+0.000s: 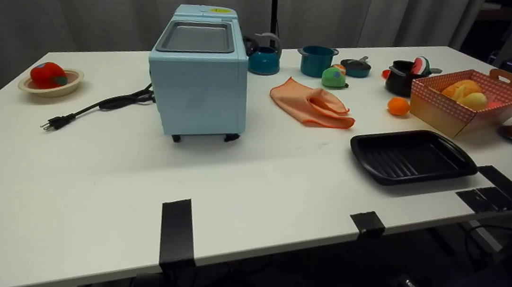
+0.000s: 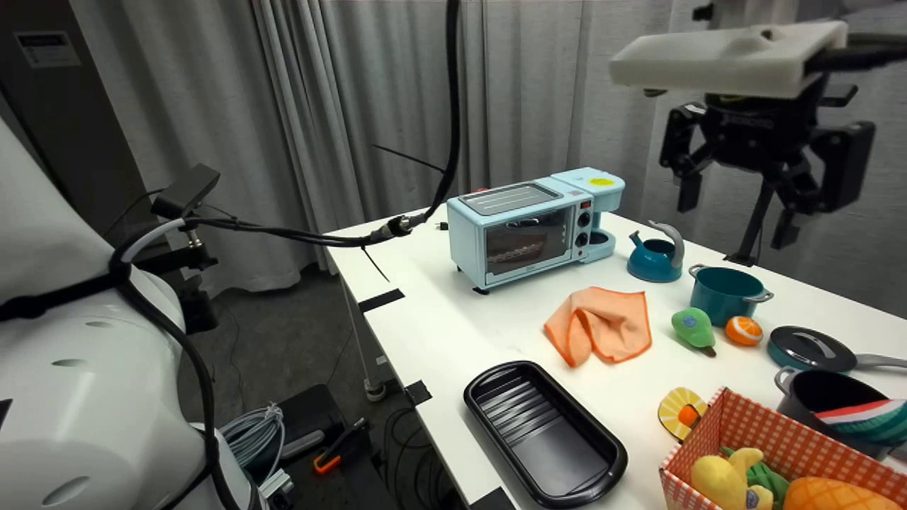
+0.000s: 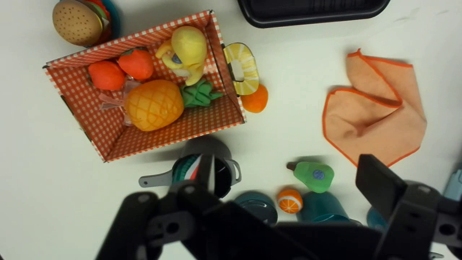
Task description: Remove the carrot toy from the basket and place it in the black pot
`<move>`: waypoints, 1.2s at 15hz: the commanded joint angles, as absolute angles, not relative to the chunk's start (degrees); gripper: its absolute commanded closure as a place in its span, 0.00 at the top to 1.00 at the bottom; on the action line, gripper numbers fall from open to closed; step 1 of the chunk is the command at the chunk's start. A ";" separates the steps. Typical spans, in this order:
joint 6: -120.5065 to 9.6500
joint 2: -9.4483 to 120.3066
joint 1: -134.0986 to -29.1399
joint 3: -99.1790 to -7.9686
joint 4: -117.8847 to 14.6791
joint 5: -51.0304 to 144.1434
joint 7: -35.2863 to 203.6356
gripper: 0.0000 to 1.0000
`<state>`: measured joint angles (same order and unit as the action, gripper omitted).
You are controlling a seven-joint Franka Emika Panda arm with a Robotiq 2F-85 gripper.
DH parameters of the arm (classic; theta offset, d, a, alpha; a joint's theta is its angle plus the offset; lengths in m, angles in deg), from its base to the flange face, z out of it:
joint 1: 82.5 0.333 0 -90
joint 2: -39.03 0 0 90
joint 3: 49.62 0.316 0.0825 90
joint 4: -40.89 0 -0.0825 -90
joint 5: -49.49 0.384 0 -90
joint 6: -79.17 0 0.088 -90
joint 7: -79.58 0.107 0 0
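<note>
The red-checked basket [image 1: 433,110] stands on the table; it also shows in an exterior view [image 2: 801,439] and the wrist view [image 3: 205,115]. It holds a toy pineapple [image 3: 155,104], two red strawberries [image 3: 137,64] and a yellow toy [image 3: 189,47]. No carrot toy can be made out; it is hidden or out of view. The black pot [image 1: 399,82] stands upright beside the basket with a watermelon slice [image 1: 420,65] in it; the wrist view shows the pot too [image 3: 223,177]. My gripper [image 2: 737,216] is open and empty, high above the table; its fingers also show in the wrist view [image 3: 287,171].
A black ridged pan [image 1: 414,157] lies near the front edge. An orange cloth [image 2: 602,326], green pear [image 2: 694,327], orange half [image 2: 744,330], teal pot [image 2: 726,294], kettle [image 2: 653,261] and lidded pan [image 2: 808,350] stand about. A blue toaster oven [image 1: 200,85] stands further off.
</note>
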<state>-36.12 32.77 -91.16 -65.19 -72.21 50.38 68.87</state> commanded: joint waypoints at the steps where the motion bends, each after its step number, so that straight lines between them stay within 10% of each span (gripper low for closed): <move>1: -36.98 41.77 -93.94 -66.33 -65.62 54.04 66.09 1.00; 18: -36.44 54.96 -98.47 -65.05 -57.74 54.43 70.52 1.00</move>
